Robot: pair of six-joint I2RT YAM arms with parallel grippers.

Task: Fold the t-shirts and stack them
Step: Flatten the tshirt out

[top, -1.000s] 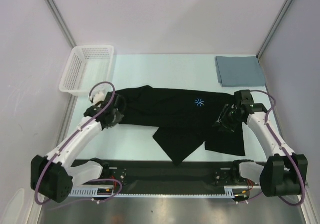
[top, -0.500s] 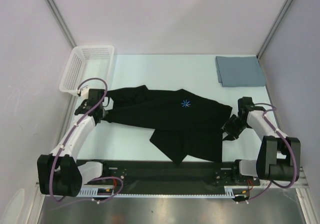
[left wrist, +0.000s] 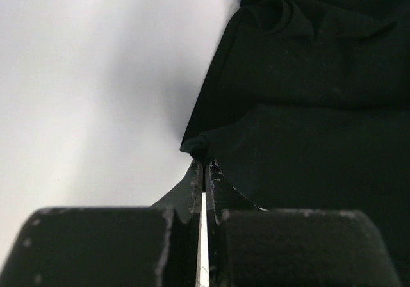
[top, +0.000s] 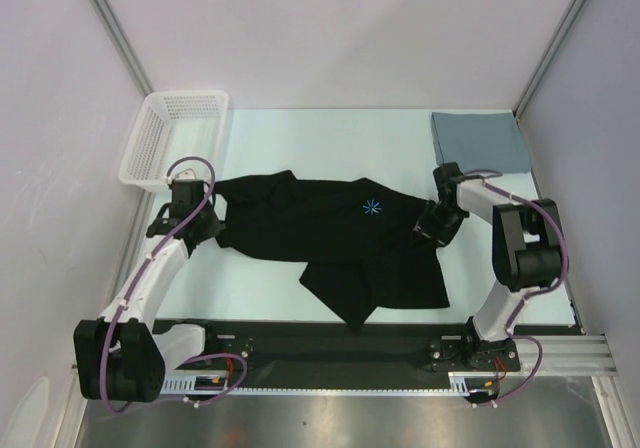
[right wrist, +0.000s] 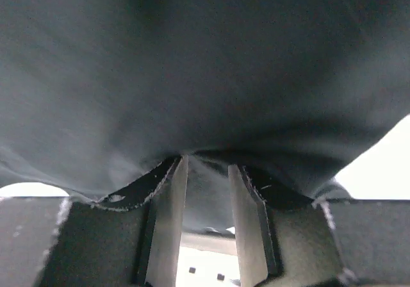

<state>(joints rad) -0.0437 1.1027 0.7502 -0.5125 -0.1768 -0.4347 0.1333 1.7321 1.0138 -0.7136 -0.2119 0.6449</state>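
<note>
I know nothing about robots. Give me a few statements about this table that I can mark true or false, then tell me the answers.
1. The grey-blue t-shirt lies folded at the far right corner of the table. True.
2. The black t-shirt sits inside the white basket. False: it lies spread out across the middle of the table, and the basket stands at the far left corner.
3. The left tool is shut on the black t-shirt's left edge. True.
4. The black t-shirt is stacked on the grey-blue t-shirt. False: the two lie apart, with bare table between them.
5. The starburst mark on the black t-shirt faces up. True.
</note>
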